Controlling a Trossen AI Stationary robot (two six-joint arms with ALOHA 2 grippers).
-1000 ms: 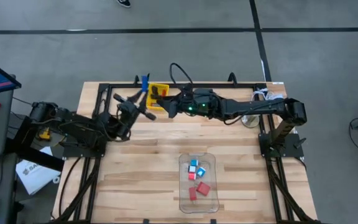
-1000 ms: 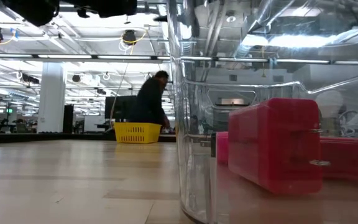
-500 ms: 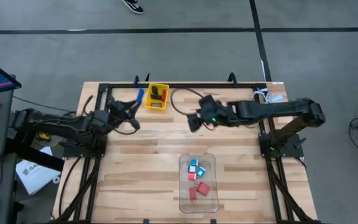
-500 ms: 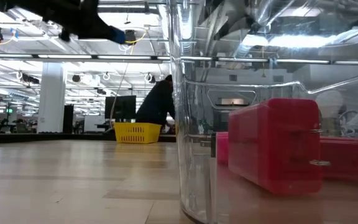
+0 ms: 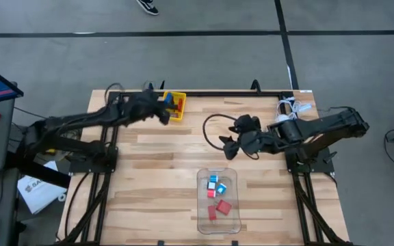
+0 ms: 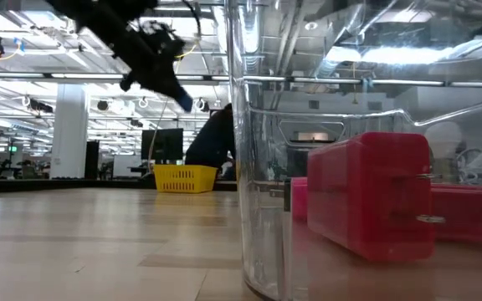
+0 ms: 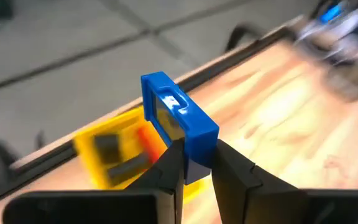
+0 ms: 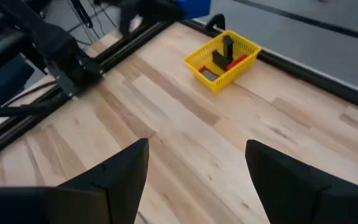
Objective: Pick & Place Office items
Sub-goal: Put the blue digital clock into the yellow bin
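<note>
You see the left claw (image 7: 191,163) clenched on a blue block (image 7: 179,121), its long side upright, a pale label on its face.

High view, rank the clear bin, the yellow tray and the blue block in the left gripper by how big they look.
1. Clear bin, largest.
2. Yellow tray, partly hidden by the left gripper.
3. Blue block, smallest, only a sliver showing there.

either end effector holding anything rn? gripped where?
Left end effector holds a blue block, pinched at its lower end, near the yellow tray. Right end effector is open, holding nothing.
</note>
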